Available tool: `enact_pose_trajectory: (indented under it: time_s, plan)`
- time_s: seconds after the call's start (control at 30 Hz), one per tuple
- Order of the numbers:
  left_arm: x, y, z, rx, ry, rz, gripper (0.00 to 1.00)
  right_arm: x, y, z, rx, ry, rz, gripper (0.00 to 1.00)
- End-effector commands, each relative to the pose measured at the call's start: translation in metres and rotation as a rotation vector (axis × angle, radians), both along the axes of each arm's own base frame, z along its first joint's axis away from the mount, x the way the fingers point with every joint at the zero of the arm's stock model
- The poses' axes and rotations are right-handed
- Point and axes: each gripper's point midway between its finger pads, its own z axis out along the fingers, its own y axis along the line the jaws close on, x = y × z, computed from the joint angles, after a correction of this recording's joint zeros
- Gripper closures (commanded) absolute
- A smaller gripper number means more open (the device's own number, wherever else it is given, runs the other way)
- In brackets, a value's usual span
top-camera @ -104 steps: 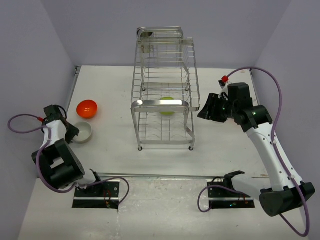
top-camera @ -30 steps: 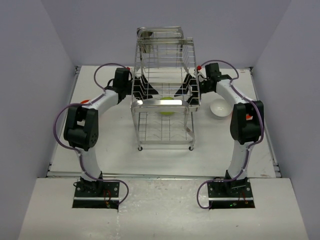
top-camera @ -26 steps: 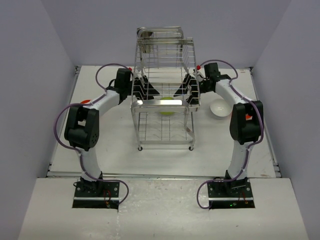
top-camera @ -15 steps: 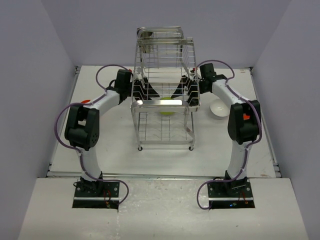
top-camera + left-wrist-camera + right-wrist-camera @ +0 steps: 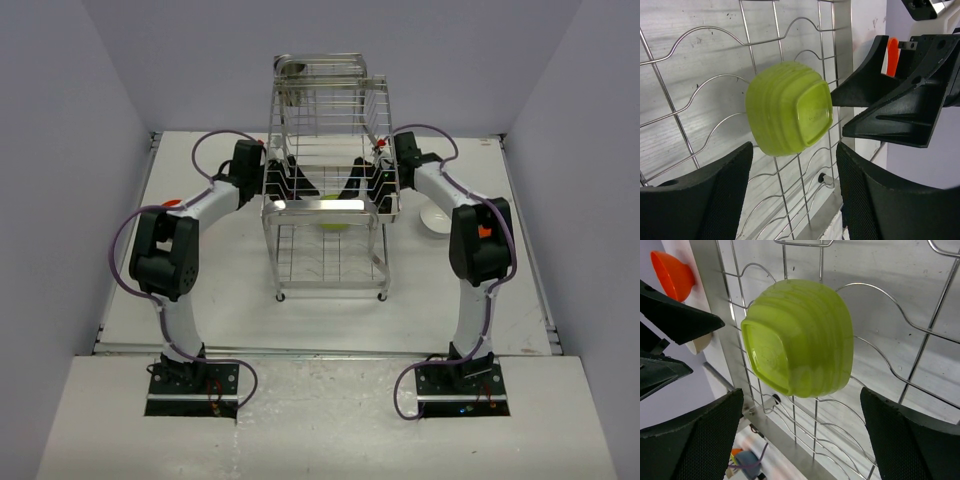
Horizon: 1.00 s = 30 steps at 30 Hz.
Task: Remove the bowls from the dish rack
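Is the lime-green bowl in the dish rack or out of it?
In. The lime-green bowl lies base-up on the wire shelf of the dish rack, inside its frame.

In the right wrist view, the orange bowl [image 5: 674,271] is near the left edge. The beige bowl [image 5: 702,341] is mostly hidden behind the left pincer [image 5: 303,184], and a cable [image 5: 747,460] at the bottom is blurred. From above, the green bowl [image 5: 335,212] is half screened by the rack's [image 5: 300,205] front rim, and the white bowl [image 5: 437,219] is partly covered by the right arm [image 5: 440,185]. Whether the right pincer [image 5: 357,183] touches the wires cannot be told.
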Motion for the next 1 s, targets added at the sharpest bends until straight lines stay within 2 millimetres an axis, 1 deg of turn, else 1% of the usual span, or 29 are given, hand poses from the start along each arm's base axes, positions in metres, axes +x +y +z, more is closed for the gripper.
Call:
enact_pose_trajectory:
  time_s: [0.0,0.2,0.27,0.37,0.6,0.73,0.8,0.97]
  plan:
    - [-0.008,-0.001,0.008,-0.009,-0.031,-0.037,0.32,0.007,-0.005,-0.01,-0.032,-0.036,-0.009,0.01]
    - [-0.01,-0.001,0.007,-0.013,-0.028,-0.042,0.32,0.011,-0.003,-0.021,-0.039,-0.043,-0.003,0.01]
    - [-0.01,-0.001,0.005,-0.013,-0.026,-0.045,0.32,0.012,-0.002,-0.028,-0.041,-0.031,-0.002,0.01]
    - [-0.009,-0.002,0.006,-0.012,-0.032,-0.05,0.32,0.015,0.001,-0.03,-0.034,-0.037,-0.005,0.01]
    - [-0.008,-0.003,0.002,-0.016,-0.018,-0.053,0.31,0.021,0.006,-0.034,-0.025,-0.039,0.007,0.01]
    - [-0.008,-0.003,-0.001,-0.016,-0.013,-0.054,0.32,0.026,0.008,-0.032,-0.02,-0.044,0.014,0.01]
    - [-0.008,-0.004,-0.003,-0.017,-0.007,-0.056,0.31,0.029,0.009,-0.028,-0.02,-0.059,0.017,0.01]
    - [-0.007,-0.004,-0.004,-0.02,-0.005,-0.054,0.32,0.031,0.013,-0.009,0.002,-0.101,0.024,0.01]
